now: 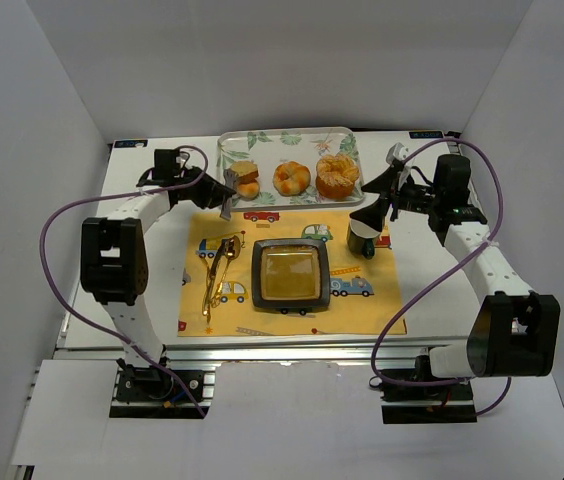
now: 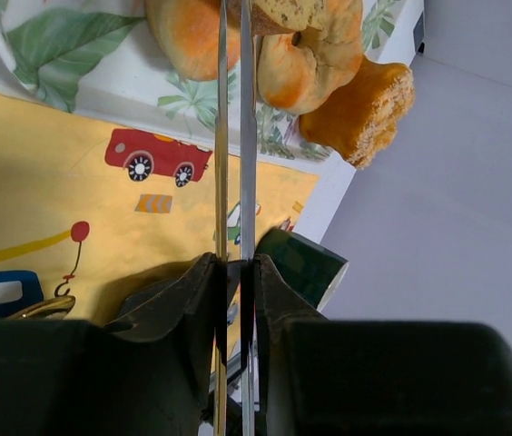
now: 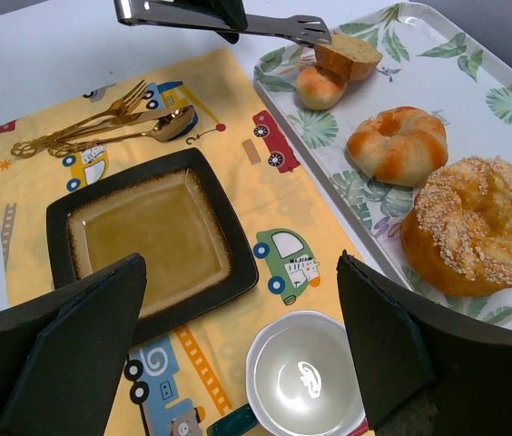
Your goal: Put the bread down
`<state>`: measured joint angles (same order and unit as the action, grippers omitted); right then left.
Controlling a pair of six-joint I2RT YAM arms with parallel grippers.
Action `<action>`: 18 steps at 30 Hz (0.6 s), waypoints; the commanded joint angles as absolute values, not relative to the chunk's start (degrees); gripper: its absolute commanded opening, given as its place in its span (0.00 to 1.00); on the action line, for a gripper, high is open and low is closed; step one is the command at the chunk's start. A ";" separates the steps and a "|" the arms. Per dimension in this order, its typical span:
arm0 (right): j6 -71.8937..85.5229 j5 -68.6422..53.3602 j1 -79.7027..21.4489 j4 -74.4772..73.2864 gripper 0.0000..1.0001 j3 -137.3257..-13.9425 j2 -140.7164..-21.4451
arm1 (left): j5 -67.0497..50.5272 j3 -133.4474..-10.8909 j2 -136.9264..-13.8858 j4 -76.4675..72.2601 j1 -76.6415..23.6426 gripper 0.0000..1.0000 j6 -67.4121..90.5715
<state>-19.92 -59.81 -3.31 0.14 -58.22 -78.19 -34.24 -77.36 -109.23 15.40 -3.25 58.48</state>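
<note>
1. Left fingers (image 2: 179, 304): closed on the tongs (image 2: 248, 136), whose two blades run straight out from between them.
2. Bread (image 3: 348, 56): pinched at the tongs' far tips, well ahead of the left fingers. It is over the end of the tray (image 3: 474, 54) nearest those fingers and just above a small bun (image 3: 320, 88). Whether it touches the bun cannot be told.
3. Right fingers (image 3: 65, 345): spread wide, gripping nothing. A cup (image 3: 306, 377) lies below, between them.
4. Ahead of the right fingers: a square plate (image 3: 147, 232) on the mat (image 3: 229, 118), with cutlery (image 3: 170, 125) beyond it.
</note>
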 commanded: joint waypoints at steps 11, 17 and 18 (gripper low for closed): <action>-19.95 -61.96 -2.99 1.15 0.89 -57.74 -75.94 | -36.65 -72.69 -94.94 9.31 -3.43 0.10 62.67; -21.62 -61.79 -2.99 0.09 0.89 -58.27 -75.32 | -37.97 -62.44 -84.39 15.55 -8.25 0.09 58.63; -21.88 -61.79 -2.90 0.09 0.89 -58.62 -75.32 | -38.23 -58.23 -78.02 16.69 -11.57 0.08 57.84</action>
